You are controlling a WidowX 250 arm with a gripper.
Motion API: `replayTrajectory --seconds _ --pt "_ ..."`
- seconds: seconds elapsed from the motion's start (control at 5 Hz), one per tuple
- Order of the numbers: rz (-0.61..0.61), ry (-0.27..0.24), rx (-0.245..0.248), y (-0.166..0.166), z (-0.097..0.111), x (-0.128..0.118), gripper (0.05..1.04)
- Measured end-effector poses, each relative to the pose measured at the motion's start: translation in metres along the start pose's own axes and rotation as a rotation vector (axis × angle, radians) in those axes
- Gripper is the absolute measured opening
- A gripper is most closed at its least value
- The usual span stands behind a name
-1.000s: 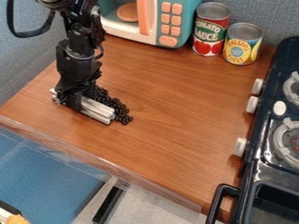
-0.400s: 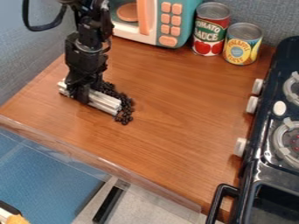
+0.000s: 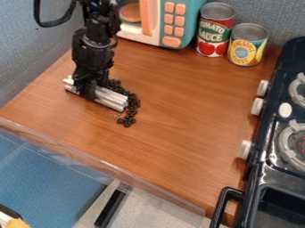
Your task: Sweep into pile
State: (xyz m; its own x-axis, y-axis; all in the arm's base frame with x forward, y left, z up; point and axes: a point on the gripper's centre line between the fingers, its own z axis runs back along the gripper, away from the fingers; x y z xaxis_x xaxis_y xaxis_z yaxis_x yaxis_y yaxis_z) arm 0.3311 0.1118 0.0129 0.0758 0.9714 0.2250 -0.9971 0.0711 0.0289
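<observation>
The black gripper (image 3: 87,91) is low over the wooden table at the left, shut on a silvery ribbed bar (image 3: 111,98). The bar lies across the gripper, sticking out on both sides, its longer part pointing down and right. Small black beads (image 3: 132,103) sit against the bar's far side and around its right end. Several of them trail past that end toward the table's front edge. The beads nearest the gripper are partly hidden behind it and the bar.
Behind stand a teal toy microwave (image 3: 189,22), a tomato can (image 3: 215,29) and a pineapple can (image 3: 246,45). A dark toy stove (image 3: 262,151) is at the right. The wooden table (image 3: 184,111) has a clear plastic strip along its front edge.
The gripper and bar have moved right and toward the back of the table. Beads beside the bar have shifted the same way, while a few near the front stayed behind.
</observation>
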Motion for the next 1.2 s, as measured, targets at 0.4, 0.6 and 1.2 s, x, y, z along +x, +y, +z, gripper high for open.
replayTrajectory --seconds 0.4,0.6,1.2 --pt "0.018 0.003 -0.003 -0.012 0.001 0.002 0.374" --pt "0.033 0.018 -0.001 -0.013 0.002 0.0 0.374" --pt "0.047 0.13 -0.053 0.007 0.036 0.001 0.374"
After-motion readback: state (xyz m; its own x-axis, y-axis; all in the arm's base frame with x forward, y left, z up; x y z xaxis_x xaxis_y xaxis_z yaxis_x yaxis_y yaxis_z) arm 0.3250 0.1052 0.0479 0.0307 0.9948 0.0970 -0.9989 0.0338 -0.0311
